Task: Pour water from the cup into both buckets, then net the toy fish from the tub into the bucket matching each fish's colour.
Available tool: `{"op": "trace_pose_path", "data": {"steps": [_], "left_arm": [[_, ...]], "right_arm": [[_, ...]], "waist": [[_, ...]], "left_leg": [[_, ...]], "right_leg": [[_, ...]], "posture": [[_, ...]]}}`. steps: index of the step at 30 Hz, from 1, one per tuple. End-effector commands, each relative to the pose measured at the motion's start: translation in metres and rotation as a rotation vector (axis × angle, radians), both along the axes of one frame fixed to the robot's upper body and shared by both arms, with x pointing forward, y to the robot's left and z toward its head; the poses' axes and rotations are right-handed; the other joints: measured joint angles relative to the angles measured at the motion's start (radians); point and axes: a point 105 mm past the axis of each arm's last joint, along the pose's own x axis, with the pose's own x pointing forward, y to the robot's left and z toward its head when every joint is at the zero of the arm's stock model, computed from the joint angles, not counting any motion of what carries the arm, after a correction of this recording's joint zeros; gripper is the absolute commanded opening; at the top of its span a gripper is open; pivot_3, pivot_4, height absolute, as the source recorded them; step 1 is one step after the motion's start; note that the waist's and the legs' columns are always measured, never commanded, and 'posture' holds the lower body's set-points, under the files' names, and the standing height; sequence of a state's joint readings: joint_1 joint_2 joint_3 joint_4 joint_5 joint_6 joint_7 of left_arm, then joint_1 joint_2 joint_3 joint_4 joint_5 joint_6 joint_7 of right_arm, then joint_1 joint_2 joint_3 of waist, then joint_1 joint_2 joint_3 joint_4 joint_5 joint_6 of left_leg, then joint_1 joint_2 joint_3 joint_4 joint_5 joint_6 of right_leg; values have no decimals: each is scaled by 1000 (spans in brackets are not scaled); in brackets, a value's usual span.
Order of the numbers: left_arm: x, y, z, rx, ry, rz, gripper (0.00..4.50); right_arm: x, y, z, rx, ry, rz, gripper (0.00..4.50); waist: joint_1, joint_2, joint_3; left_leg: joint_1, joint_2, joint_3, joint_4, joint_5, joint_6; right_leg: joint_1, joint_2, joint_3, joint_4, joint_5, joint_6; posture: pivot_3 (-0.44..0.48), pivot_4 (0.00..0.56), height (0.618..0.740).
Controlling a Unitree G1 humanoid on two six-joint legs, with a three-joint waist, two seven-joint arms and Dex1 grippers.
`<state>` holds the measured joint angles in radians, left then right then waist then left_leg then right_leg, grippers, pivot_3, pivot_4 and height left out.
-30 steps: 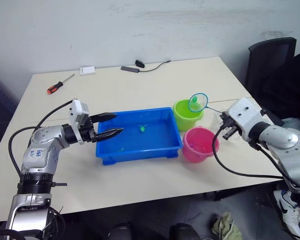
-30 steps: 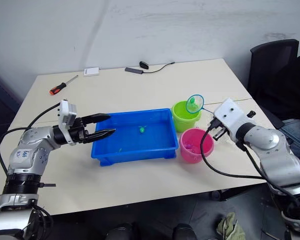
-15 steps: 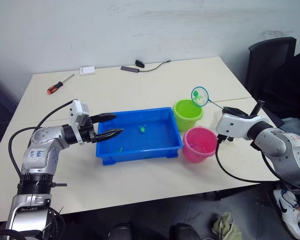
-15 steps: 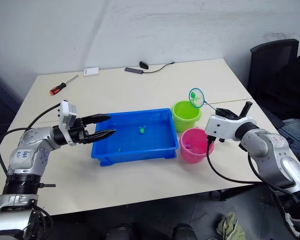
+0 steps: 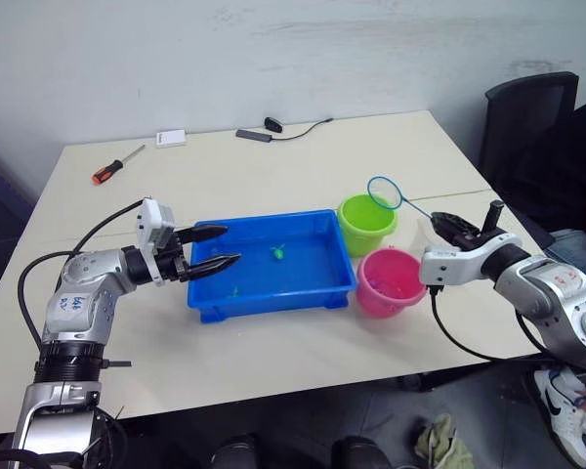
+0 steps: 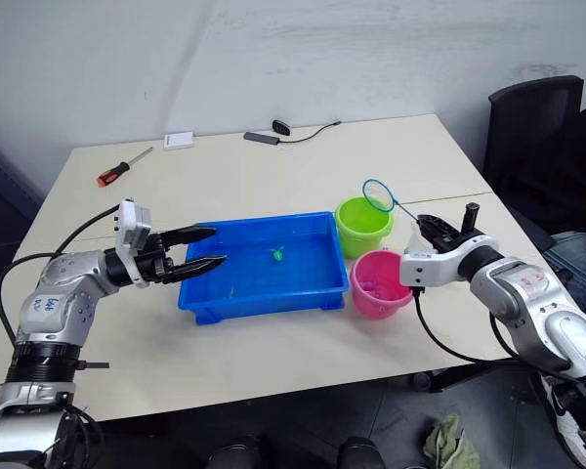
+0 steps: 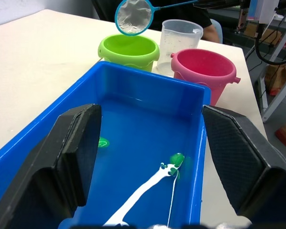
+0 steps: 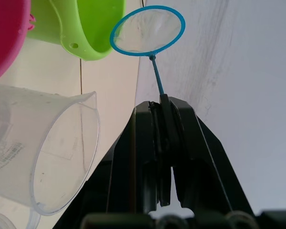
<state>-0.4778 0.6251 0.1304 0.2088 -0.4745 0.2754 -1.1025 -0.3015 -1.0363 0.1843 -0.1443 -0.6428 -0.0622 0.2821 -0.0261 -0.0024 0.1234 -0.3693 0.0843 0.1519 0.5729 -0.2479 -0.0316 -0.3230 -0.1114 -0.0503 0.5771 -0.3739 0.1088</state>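
The small blue-rimmed hand net [image 8: 147, 30], light and whippy on its thin handle, was pinched in the right gripper [image 8: 161, 119] jaws, its hoop beyond them above the lime green plastic bucket [image 5: 365, 223], while the left gripper [image 5: 215, 248] jaws stood spread.

The tub [image 5: 317, 285] is bright blue, holding a green fish [image 5: 277, 251]. At centre right, one bucket [image 5: 363, 225] is lime green, the other [image 5: 389, 283] pink. The net [image 5: 384, 192] has a blue hoop (white mesh), the cup [image 7: 180, 39] is clear, and the screwdriver [image 5: 116, 165] at upper left has an orange-and-black handle.
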Motion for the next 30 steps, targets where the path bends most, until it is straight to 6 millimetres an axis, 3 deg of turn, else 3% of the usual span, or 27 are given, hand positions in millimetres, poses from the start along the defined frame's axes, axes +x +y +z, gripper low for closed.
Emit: {"op": "trace_pose_path", "data": {"steps": [1, 6, 14, 19, 22, 27, 30], "left_arm": [[-3, 1, 9, -5, -48, 3, 3671], [-6, 10, 7, -7, -44, 49, 3671], [-14, 38, 3, 7, -39, 177, 3671], [-21, 47, 1, 6, -38, 233, 3671], [-26, 49, 0, 4, -41, 253, 3671], [-34, 46, -4, 9, -36, 262, 3671], [-37, 45, -5, 10, -35, 267, 3671]], "right_arm": [[1, 5, 23, 49, -65, 22, 0], [3, 21, 47, 386, 45, 49, 0], [-17, 62, 35, 910, 656, 145, 0], [-22, 72, 17, 1009, 1010, 6, 0], [-17, 78, 16, 1040, 1078, -54, 0], [-14, 88, 11, 1071, 1180, -118, 0], [-9, 93, -4, 1068, 1223, -200, 0]], "waist": [[0, 0, 0], [-1, -1, 1], [1, -1, -1], [0, 0, -1], [-1, 1, -2], [-2, 2, -2], [-2, 1, -3]], "left_leg": [[0, 0, 0, 0, 0, 0], [0, 1, 1, 1, 0, 0], [0, 6, -4, 1, -4, 6], [0, 7, -5, 2, -5, 9], [0, 9, -5, 2, -6, 8], [0, 9, -4, 1, -6, 8], [0, 9, -3, 1, -6, 8]], "right_leg": [[0, 0, 0, 0, 0, 0], [0, 1, 0, 4, 0, 1], [0, -1, 0, 9, 0, 1], [-4, -6, 0, 8, 1, -3], [-4, -8, 0, 7, -2, -14], [-7, -8, 0, 8, -2, -15], [-7, -8, 0, 9, -2, -15]], "posture": [[0, 150, 733], [0, 150, 733], [0, 150, 733], [0, 150, 733], [0, 150, 733], [0, 150, 733], [0, 150, 733]]}}
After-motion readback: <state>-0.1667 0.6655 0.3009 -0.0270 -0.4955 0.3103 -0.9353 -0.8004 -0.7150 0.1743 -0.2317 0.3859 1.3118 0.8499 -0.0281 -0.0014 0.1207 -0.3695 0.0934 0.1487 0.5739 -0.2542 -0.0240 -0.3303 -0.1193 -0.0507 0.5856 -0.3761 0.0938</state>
